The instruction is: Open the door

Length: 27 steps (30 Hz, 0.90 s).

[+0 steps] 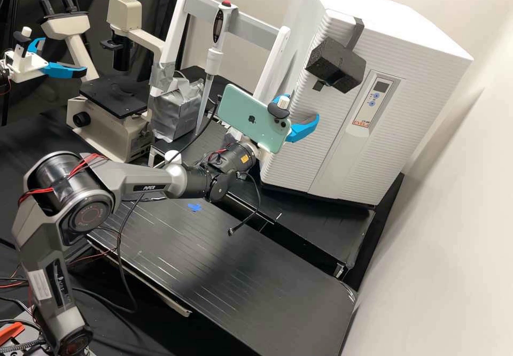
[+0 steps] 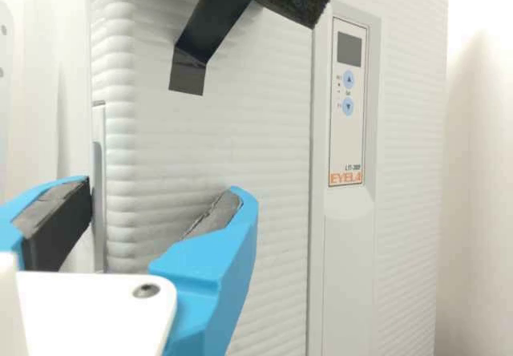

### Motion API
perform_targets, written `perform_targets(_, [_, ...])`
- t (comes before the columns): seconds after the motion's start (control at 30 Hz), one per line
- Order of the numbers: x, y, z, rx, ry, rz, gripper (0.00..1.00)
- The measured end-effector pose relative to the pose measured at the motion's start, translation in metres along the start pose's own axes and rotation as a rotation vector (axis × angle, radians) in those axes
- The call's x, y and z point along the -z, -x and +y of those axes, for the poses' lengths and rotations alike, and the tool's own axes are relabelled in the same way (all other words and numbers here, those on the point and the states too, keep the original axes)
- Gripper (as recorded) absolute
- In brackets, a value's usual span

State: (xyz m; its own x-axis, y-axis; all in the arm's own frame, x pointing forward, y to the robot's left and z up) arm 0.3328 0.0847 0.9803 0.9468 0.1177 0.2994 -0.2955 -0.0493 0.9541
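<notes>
The gripper (image 1: 297,109) is beside the left edge of the white incubator's ribbed front door (image 1: 291,158), partly hidden behind a phone mounted on the wrist. In the wrist view the gripper (image 2: 164,189) stands open, its two blue fingers wide apart and nothing held between them. One finger is over the ribbed door (image 2: 240,139), the other just off its side edge. A narrow upright recess (image 2: 99,188) shows in the door's side, close to that finger's tip. The door looks closed. Whether either finger touches it, I cannot tell.
A black foam block (image 1: 335,64) is taped to the incubator front, above the gripper, near the control panel (image 1: 375,99). Left of the incubator stand a white frame with a pipette (image 1: 214,59), a silver-taped box (image 1: 177,107) and a microscope (image 1: 109,126). A second arm's gripper is at far left.
</notes>
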Motion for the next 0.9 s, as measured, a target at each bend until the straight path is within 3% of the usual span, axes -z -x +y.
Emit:
perform_targets(0.27, [-0.006,0.0045,0.0085,-0.003,0.012,0.012,0.0])
perform_targets(0.9, [-0.0094,0.0098,0.005,-0.006,0.021,0.041,0.0])
